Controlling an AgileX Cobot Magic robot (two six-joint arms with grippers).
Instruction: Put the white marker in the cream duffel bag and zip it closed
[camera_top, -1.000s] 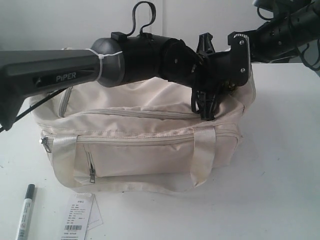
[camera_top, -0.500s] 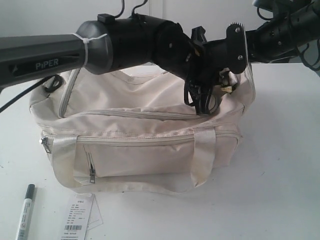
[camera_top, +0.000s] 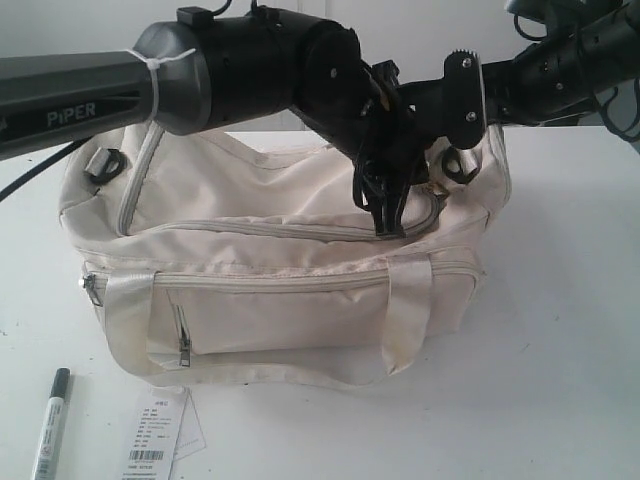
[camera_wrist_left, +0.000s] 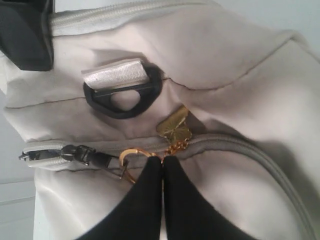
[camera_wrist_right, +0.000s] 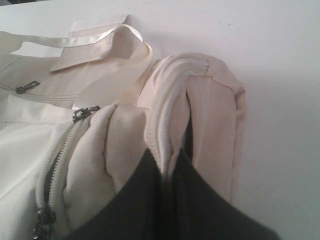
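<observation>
Across the exterior view, the cream duffel bag (camera_top: 290, 300) sits on a white table (camera_top: 560, 350), its front pocket facing the camera. Outside the bag, off its front corner on the left arm's side, lies the white marker (camera_top: 50, 425), black cap pointing toward the bag, just beside a paper tag (camera_top: 158, 430). Above the bag's top, toward its end on the right arm's side, the left gripper (camera_top: 385, 215) is held about level at the top zipper line. The right gripper (camera_top: 452, 165) is at that same end of the bag; its finger gap cannot be made out from here

From the left wrist, the left gripper (camera_wrist_left: 162, 160) has its fingers (camera_wrist_left: 140, 200) pressed together, tips closed on a gold ring (camera_wrist_left: 131, 161) that hangs from a dark zipper slider (camera_wrist_left: 75, 154) on the bag's zipper. A gold charm (camera_wrist_left: 175, 127) and a black D-ring (camera_wrist_left: 122, 95) lie on the fabric just beyond

From the right wrist, the right gripper (camera_wrist_right: 167, 157) is nearly shut, with a fold of the bag's end fabric and zipper edge pinched between its fingers (camera_wrist_right: 135, 200)
</observation>
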